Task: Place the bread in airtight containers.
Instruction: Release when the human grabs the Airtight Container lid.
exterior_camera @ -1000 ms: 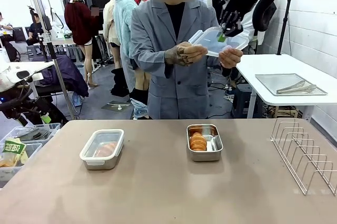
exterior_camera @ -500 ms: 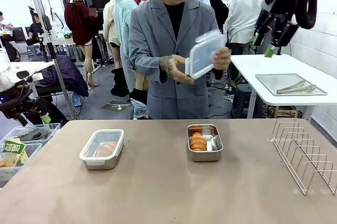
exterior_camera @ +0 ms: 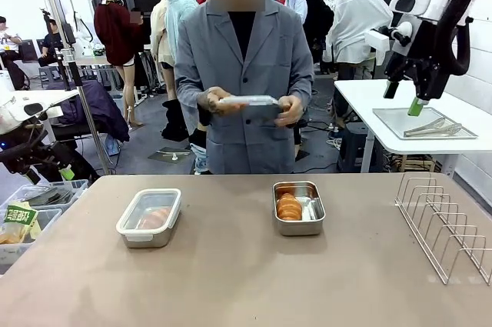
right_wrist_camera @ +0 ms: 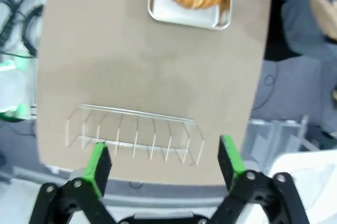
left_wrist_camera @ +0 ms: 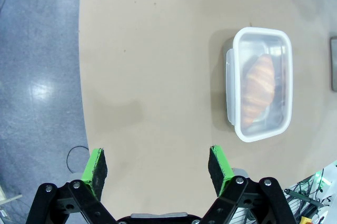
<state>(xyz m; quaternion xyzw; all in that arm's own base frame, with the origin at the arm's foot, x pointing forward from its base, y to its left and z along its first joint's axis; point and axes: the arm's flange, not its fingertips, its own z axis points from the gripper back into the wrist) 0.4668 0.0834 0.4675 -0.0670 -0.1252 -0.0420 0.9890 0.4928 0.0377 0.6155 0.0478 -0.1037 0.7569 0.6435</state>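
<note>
On the desk (exterior_camera: 231,281) we see two containers. The left container (exterior_camera: 149,217), at lower left of centre in the front view, has its clear lid on, with one bread roll (left_wrist_camera: 258,88) inside. The right container (exterior_camera: 298,207) stands open with the second roll (exterior_camera: 289,207) in it. The person holds the other lid (exterior_camera: 247,101) flat in both hands at upper centre. The right end effector (exterior_camera: 404,98), at upper right, is wide open and holds nothing. The left end effector (left_wrist_camera: 158,166) is also wide open and empty above the desk. A wire rack (exterior_camera: 446,223) stands at the right.
</note>
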